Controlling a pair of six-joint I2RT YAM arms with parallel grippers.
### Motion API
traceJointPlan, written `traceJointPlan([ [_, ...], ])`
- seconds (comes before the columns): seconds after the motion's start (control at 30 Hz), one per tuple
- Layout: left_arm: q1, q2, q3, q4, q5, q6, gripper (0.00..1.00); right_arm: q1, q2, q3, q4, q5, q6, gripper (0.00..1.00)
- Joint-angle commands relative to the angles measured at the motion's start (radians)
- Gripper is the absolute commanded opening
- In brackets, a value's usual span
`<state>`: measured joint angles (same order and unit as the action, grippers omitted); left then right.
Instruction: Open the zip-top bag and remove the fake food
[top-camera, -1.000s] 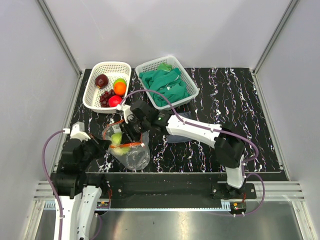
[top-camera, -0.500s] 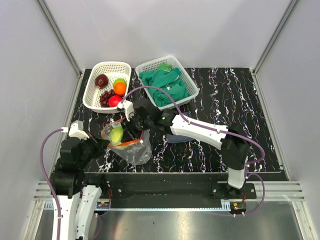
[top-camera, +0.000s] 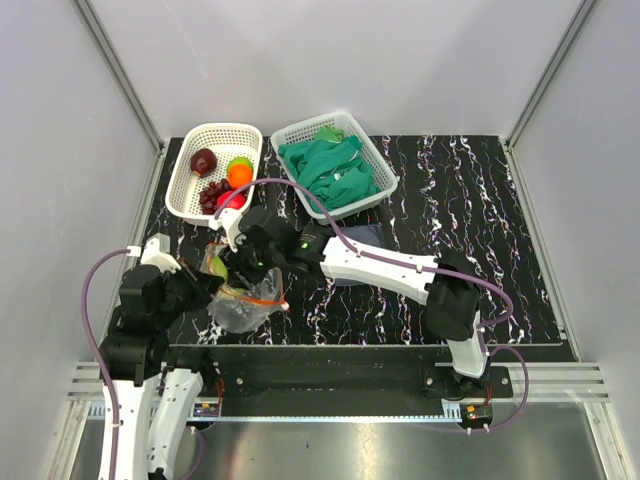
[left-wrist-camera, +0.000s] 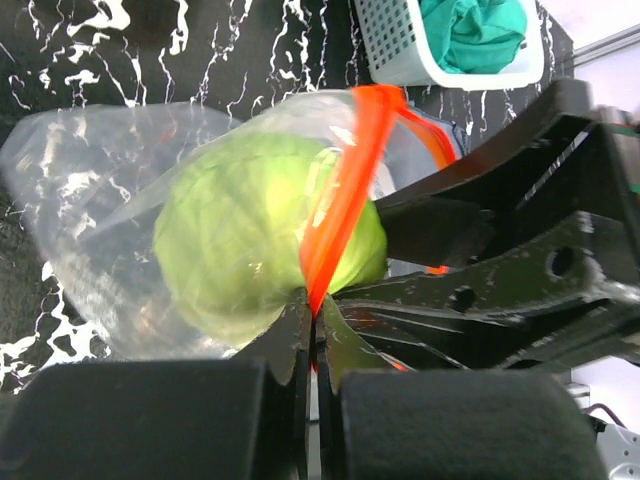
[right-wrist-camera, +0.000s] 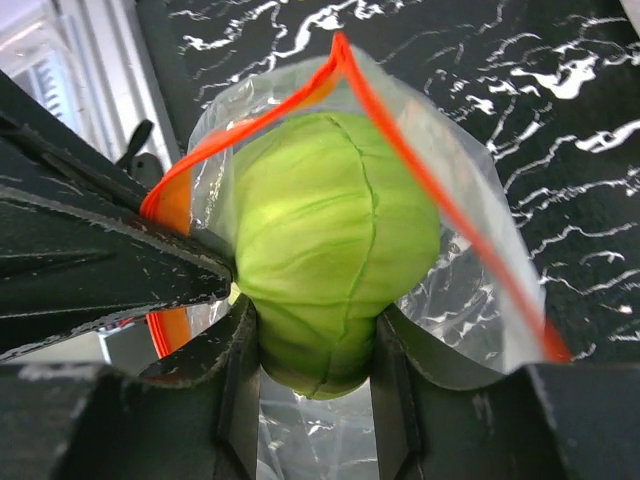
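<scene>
The left claw pinches the orange strip of the bag, holding its mouth open over the surface, so the right claw, closed on the cabbage inside, can pull it out.

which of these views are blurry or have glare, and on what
Left wrist: the left fingers are a dark out-of-focus blur, the cabbage is slightly soft, and there are white glints on the bag. Right wrist: the cabbage is crisp, the right fingers are blurred, and the upper left corner is washed out bright. Top external: evenly lit and sharp, with only faint shine on the bag.
</scene>
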<state>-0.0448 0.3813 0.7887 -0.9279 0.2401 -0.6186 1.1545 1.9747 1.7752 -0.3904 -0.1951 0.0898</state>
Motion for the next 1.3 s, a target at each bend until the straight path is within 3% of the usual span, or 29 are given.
traceJointPlan([
  [0.0,0.000,-0.004,-0.031,0.012,0.005,0.011,0.00,0.024,-0.056,0.060,0.045,0.083,-0.012,0.00],
  [0.3,0.000,-0.013,0.040,-0.143,-0.278,0.060,0.00,0.024,-0.189,-0.049,0.047,0.189,-0.042,0.00],
  [0.53,0.000,-0.007,0.012,-0.114,-0.246,0.036,0.00,0.020,-0.243,-0.089,0.054,0.177,-0.007,0.00],
  [0.63,0.000,-0.012,0.029,-0.085,-0.246,0.007,0.00,0.013,-0.246,-0.080,0.068,0.033,0.017,0.00],
  [0.73,0.000,-0.016,0.049,-0.019,-0.179,-0.004,0.00,0.011,-0.226,-0.054,0.070,-0.062,0.037,0.00],
  [1.07,0.000,-0.027,-0.025,-0.068,-0.237,-0.058,0.00,-0.090,-0.186,0.125,0.154,-0.104,0.105,0.00],
  [1.27,0.000,-0.113,-0.023,-0.092,-0.292,-0.061,0.00,-0.180,0.005,0.326,0.180,-0.104,0.119,0.00],
])
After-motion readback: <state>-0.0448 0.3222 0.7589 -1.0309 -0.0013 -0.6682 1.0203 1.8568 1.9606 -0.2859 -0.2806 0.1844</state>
